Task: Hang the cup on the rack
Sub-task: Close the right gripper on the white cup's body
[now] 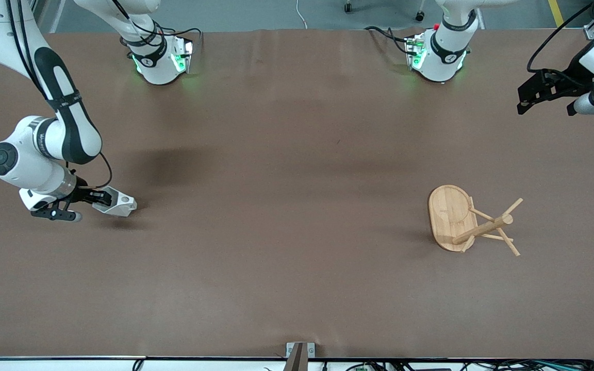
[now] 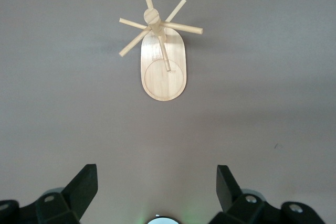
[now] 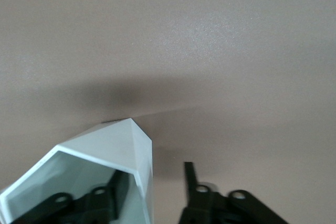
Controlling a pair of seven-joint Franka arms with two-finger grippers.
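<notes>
The white faceted cup [image 1: 117, 204] is near the right arm's end of the table, upright with its rim toward my right gripper [image 1: 102, 198]. In the right wrist view the cup [image 3: 113, 148] fills the corner. My right gripper [image 3: 152, 178] is open and straddles the cup's wall: one finger [image 3: 116, 190] is inside the cup, the other stands outside with a gap to the wall. The cup's handle is hidden. The bamboo rack [image 1: 451, 216] stands toward the left arm's end; it also shows in the left wrist view [image 2: 163, 72]. My left gripper [image 1: 544, 103] waits open and empty, high above the table's end [image 2: 157, 170].
The brown table [image 1: 286, 180] spreads wide between cup and rack. The arm bases [image 1: 160, 56] stand along the table's edge farthest from the front camera. A small metal bracket [image 1: 299, 353] sits at the nearest edge.
</notes>
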